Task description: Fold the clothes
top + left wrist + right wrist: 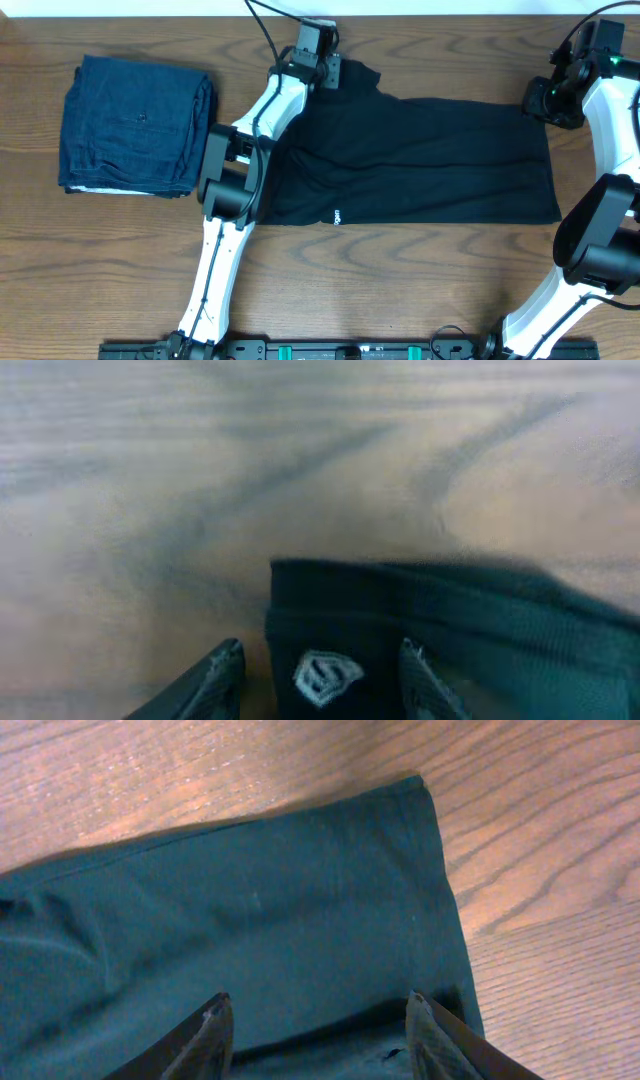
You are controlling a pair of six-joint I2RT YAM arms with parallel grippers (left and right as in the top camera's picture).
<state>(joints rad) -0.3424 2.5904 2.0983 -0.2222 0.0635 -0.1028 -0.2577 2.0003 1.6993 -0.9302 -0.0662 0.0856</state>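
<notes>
We judge T-shirt (420,160) folded lengthwise, bench (400,300) centre; cross folds remain. Left tool (318,660) part-open astride fabric toward far edge; right tool (318,1010) part-open above fabric, holding nothing.

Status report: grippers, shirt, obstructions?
Black T-shirt lies flat. Left gripper open, straddling sleeve logo. Right gripper open over a corner. Folded denim apart, nothing blocking.

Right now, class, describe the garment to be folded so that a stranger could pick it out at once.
On the wooden table, look at the middle. The black T-shirt lies spread flat there, with a small white logo near one edge. Its neighbour on the left, the denim garment, is blue and already folded.
</notes>
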